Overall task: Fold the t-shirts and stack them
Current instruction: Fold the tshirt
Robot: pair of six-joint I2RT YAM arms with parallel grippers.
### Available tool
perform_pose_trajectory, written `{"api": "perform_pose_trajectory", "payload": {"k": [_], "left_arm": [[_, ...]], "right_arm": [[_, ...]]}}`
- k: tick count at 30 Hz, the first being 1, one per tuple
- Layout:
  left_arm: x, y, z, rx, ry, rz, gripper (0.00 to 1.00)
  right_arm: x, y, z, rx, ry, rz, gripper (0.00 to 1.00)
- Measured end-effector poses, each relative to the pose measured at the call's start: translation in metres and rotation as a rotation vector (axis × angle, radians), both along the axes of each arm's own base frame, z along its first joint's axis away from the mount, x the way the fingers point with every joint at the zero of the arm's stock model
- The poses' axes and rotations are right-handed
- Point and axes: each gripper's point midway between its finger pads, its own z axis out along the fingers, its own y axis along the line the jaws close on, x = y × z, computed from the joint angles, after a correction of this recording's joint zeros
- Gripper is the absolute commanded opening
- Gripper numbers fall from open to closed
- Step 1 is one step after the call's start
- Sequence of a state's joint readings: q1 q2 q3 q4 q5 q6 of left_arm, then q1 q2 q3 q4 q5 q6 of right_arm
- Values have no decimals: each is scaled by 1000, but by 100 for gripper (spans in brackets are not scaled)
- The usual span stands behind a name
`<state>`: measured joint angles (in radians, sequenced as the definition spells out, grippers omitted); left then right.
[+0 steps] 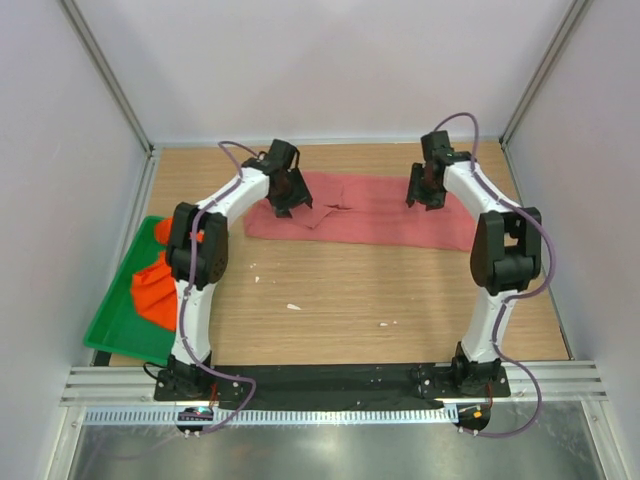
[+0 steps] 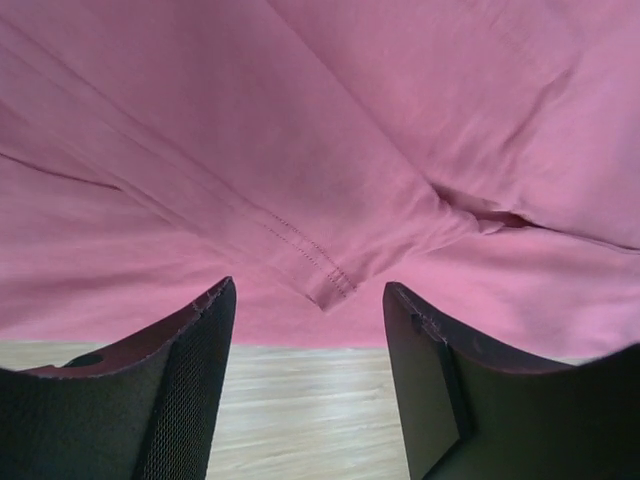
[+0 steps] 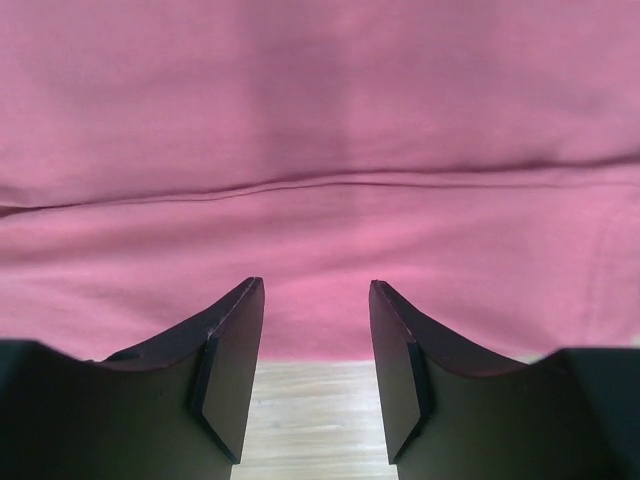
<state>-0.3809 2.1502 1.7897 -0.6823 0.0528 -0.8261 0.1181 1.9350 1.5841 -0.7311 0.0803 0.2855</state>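
Left edge of the tabletop [image 1: 340, 300] first: the green tray [image 1: 105, 335] sits there, and the orange t-shirt [image 1: 152, 290] is bunched up inside it, partly hidden behind my left arm [image 1: 188, 310].

The pink t-shirt [image 1: 375, 215] lies flat as a long folded band across the far half of the tabletop, running left to right and well apart from the tray.

The left gripper [image 1: 283, 200] is over the band's left end. On its wrist cam the jaws are spread apart with nothing between them. The shirt's near edge runs just past the fingertips, with bare wood showing in the gap. A sleeve hem [image 2: 322, 268] with visible stitching lies folded over the body of the shirt right ahead of the tips.

A few white specks [image 1: 293, 306] are scattered on the wood near the middle of the tabletop.

The right gripper [image 1: 425, 190] is over the band's right end. Its jaws are also parted and empty, a little less wide than the left ones. They point at the near edge of the cloth, and a long crease [image 3: 300, 185] runs straight across the view. From either cam I can't tell if the fingertips actually touch the fabric.
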Motion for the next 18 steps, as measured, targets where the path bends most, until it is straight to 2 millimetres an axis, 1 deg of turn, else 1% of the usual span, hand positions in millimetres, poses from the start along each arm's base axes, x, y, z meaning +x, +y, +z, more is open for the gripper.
{"api": "perform_pose_trajectory", "payload": {"k": [1,3,5,6,8,10,13,14,16,17,18], "left_arm": [[-4,-7,-10,10,18,3,62],[-7,-13,-26,25,47,23,63],[-7,-10,-41,48,69,60,63],[-6,-9,-44,47,79,79,63],[5,-4,-41,58,53,109,63],[13,-2,-43,65,49,121,63],[26,-3,-43,75,27,113,63],[30,-4,-43,78,21,107,63],[39,-6,-43,87,3,80,63],[43,-7,-43,93,-3,65,63],[47,-7,-43,99,-8,49,63]], "right_arm": [[4,8,-5,-4,6,23,52],[6,22,-17,-17,30,71,53],[5,33,-30,-28,56,109,52],[3,37,-36,-34,71,124,53],[0,40,-45,-42,97,140,52],[-2,38,-49,-46,109,141,52],[-7,35,-55,-58,120,135,52],[-12,33,-60,-65,131,132,53],[-28,31,-74,-72,170,118,53],[-30,32,-72,-73,159,117,53],[-36,33,-72,-73,154,110,52]]}}
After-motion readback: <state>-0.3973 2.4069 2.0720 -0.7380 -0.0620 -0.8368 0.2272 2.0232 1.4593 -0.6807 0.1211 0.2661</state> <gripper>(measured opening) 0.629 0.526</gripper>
